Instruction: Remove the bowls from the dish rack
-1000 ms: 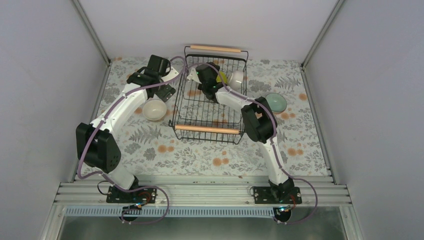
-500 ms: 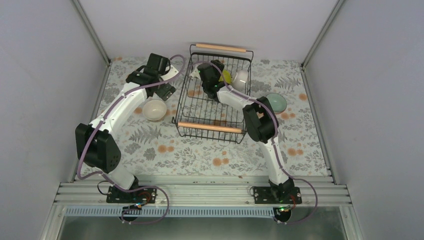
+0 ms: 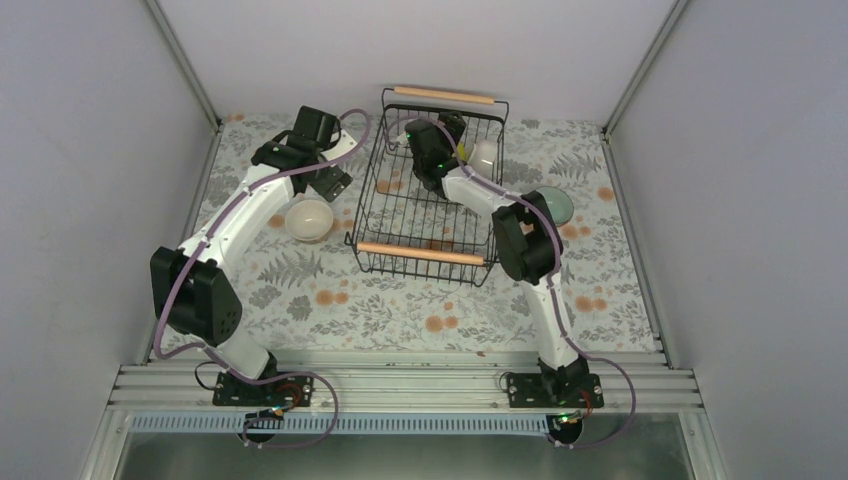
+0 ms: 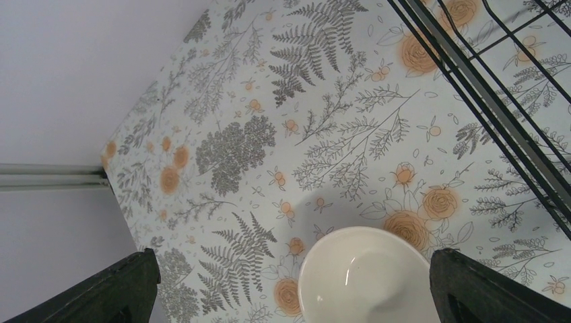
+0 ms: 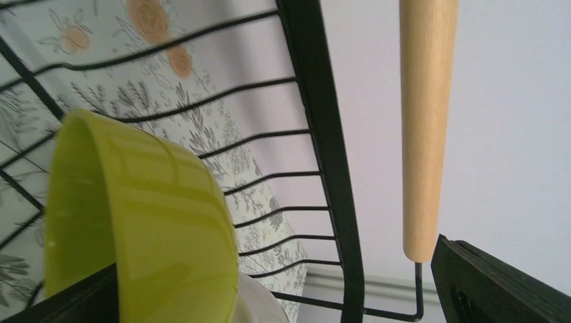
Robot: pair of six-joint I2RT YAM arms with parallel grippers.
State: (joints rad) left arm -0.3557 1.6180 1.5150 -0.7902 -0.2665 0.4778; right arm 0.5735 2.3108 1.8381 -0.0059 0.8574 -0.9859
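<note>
"Reaching into the rack [image 3: 421,254], mid-table, the right gripper [image 5: 273,289] holds its jaws wide and empty, green bowl [image 5: 135,222] between them — lined up to grip"
"And the left gripper [image 4: 291,269]?"
"Wide open, empty, above a cream bowl [image 4: 363,282] beside the rack"

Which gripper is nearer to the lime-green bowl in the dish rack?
Right. The right gripper is inside the dish rack, jaws open right at the lime-green bowl; the left gripper hangs outside the rack, above a cream bowl.
</note>
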